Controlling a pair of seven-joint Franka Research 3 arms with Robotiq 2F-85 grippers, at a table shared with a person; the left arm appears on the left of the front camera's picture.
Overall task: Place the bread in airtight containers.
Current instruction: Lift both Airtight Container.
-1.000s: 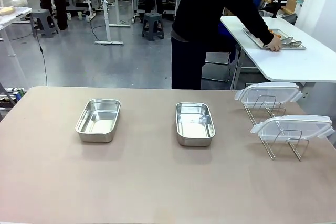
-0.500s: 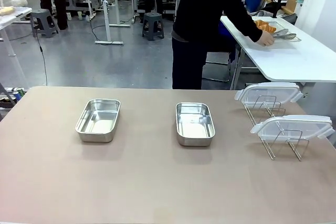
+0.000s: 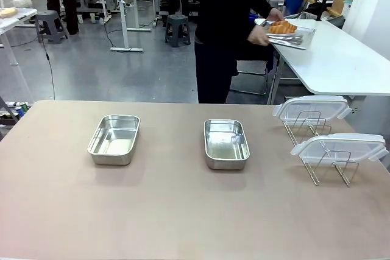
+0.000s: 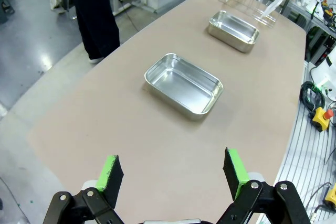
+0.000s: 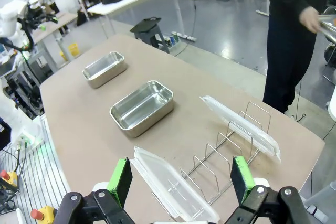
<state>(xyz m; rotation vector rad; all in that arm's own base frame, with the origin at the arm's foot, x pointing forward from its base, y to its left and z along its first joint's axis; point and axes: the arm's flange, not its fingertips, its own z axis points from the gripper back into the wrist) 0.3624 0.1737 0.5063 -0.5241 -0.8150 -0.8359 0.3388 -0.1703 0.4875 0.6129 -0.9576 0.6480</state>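
Nearest, the left hand (image 4: 172, 169) and right hand (image 5: 181, 177) are gaping wide and holding nothing. On the desk (image 3: 183, 211), the left steel pan (image 3: 114, 139) and middle steel pan (image 3: 226, 144) are sitting empty, with the clear snap lids (image 3: 312, 108) leaning on the wire rack (image 3: 323, 172) at the right. Beyond the far edge, a person (image 3: 222, 28) is carrying a tray (image 3: 300, 41) bearing the croissants (image 3: 282, 27), so by my reading no bread is packed yet

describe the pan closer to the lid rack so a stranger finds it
On the brown table, look to the wire rack propping clear lids at the robot's right. The empty steel pan nearest it, about mid-table, is the one; its twin lies farther toward the robot's left.
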